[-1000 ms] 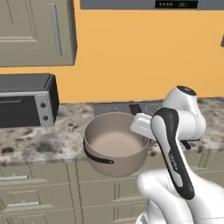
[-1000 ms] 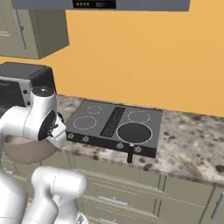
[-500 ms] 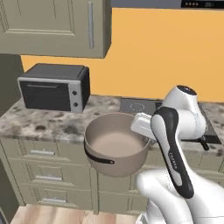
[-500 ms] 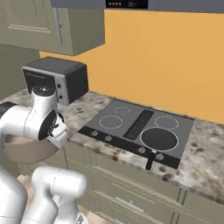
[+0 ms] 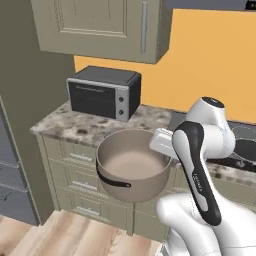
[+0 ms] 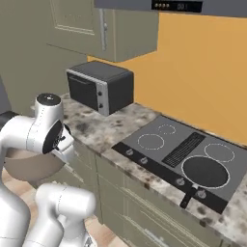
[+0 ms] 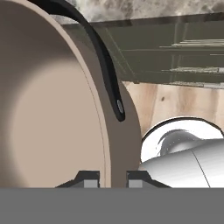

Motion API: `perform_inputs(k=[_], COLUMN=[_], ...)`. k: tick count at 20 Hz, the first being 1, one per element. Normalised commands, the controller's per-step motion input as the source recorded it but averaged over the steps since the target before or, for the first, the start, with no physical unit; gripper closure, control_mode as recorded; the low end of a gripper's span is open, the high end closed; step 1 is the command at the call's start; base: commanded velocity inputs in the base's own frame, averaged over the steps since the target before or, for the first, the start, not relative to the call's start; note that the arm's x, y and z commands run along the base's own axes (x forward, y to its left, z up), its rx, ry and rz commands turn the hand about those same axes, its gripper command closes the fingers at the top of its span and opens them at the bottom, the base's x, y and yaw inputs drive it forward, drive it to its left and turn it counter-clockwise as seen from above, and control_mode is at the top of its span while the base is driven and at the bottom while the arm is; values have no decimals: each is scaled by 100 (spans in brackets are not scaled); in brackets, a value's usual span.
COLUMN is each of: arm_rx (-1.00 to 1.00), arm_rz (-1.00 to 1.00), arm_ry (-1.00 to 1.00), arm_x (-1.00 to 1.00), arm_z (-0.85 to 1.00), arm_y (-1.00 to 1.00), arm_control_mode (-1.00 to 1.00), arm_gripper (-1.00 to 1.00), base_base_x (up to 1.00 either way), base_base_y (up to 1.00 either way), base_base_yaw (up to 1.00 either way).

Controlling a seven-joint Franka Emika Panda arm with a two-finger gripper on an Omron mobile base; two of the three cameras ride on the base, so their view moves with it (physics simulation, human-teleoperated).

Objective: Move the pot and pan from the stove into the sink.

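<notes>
My gripper [image 7: 113,177] is shut on the rim of the taupe pot [image 7: 57,109], one finger inside the wall and one outside. In the left base view the pot [image 5: 132,165] hangs upright in the air in front of the counter's drawers, with the gripper [image 5: 161,145] on its right rim. From the right base view the pot [image 6: 29,166] shows partly behind my arm. The black pan [image 6: 206,171] rests on the near right burner of the stove [image 6: 164,144], its handle pointing over the front edge. The sink is out of view.
A dark microwave [image 5: 104,92] [image 6: 99,87] stands on the granite counter [image 5: 75,127] left of the stove. Upper cabinets [image 5: 100,25] hang above it. Drawers [image 5: 75,165] and wood floor [image 5: 75,235] lie below the pot. A tall cabinet [image 5: 25,125] closes off the far left.
The whole picture has slid right: the base has turned left. The pot stays gripped in the same place relative to the arm.
</notes>
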Motion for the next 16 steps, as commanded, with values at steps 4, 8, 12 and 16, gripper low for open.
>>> perform_inputs(k=[4, 8, 12, 16], arm_rx=[0, 0, 0, 0], arm_rz=[0, 0, 0, 0], arm_ry=[0, 0, 0, 0], arm_x=[0, 0, 0, 0], arm_z=[0, 0, 0, 0], arm_y=[0, 0, 0, 0], arm_control_mode=[100, 100, 100, 100], arm_gripper=[100, 100, 100, 100], base_base_x=[-24, -24, -24, -23], base_base_y=[-6, -6, -6, -4], base_base_yaw=[44, 44, 44, 44])
